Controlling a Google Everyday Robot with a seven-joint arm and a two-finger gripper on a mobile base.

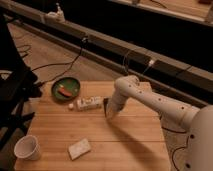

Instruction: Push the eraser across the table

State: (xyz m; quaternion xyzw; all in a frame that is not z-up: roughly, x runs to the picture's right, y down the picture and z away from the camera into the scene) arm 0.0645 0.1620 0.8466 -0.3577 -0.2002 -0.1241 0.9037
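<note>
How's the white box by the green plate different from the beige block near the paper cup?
The white box is long and narrow; the beige block is squatter. The box lies mid-table beside the claw, which hangs low by one end; the block sits near the front edge, far from it. Both lie flat on the table.

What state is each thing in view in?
gripper: jaws shut, low at the table, right beside the eraser.
eraser: flat on the table, between box and gripper.
box: lying flat.
cup: upright, mouth up.
plate: right way up, red-orange item on it.
sponge: lying flat.
</note>
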